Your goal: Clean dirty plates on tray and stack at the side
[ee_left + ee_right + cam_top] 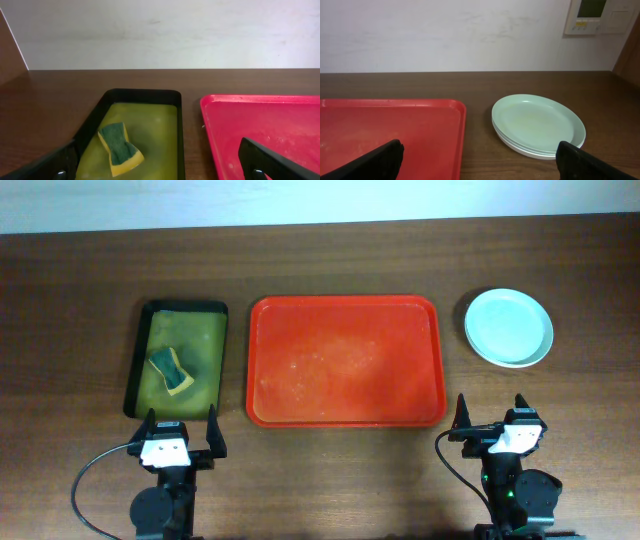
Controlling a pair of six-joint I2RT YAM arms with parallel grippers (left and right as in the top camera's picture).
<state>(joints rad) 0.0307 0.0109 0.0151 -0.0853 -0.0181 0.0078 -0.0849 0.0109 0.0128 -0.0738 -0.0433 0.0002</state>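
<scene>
The red tray [345, 360] lies in the middle of the table with nothing on it but faint wet specks; it also shows in the left wrist view [265, 125] and the right wrist view [390, 130]. The pale mint plates [508, 327] sit stacked on the table to the right of the tray, and the stack shows in the right wrist view [538, 123]. My left gripper [181, 432] is open and empty near the front edge, below the dark tray. My right gripper [493, 417] is open and empty, in front of the plate stack.
A dark tray with an olive-green inside [178, 358] stands left of the red tray and holds a green and yellow sponge [170, 369], also in the left wrist view [119, 147]. A wall runs along the table's far edge.
</scene>
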